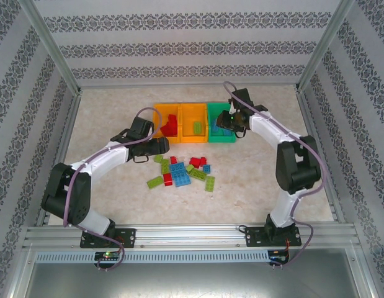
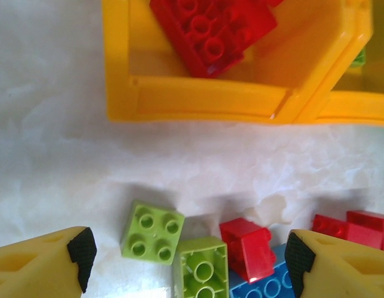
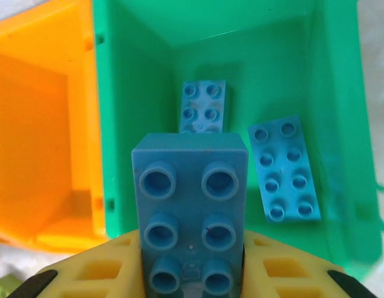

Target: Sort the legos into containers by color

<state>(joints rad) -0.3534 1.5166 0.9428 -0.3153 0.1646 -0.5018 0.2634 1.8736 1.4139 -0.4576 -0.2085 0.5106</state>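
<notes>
Three joined containers stand at the back: a left orange bin (image 1: 156, 121) with red legos (image 2: 210, 31), a middle orange bin (image 1: 193, 139) with a lime one, and a green bin (image 3: 129, 93) with two blue legos (image 3: 285, 167). My right gripper (image 3: 192, 273) is shut on a blue six-stud lego (image 3: 190, 211), held over the green bin (image 1: 221, 140). My left gripper (image 2: 190, 257) is open and hovers low over the loose pile (image 1: 182, 172). Between its fingers lie a lime lego (image 2: 152, 231), an upturned lime one (image 2: 201, 270) and a red one (image 2: 247, 248).
The loose pile of red, lime and blue legos lies mid-table in front of the bins. An aluminium frame rail (image 1: 192, 233) runs along the near edge, with posts and patterned walls on the left, right and back.
</notes>
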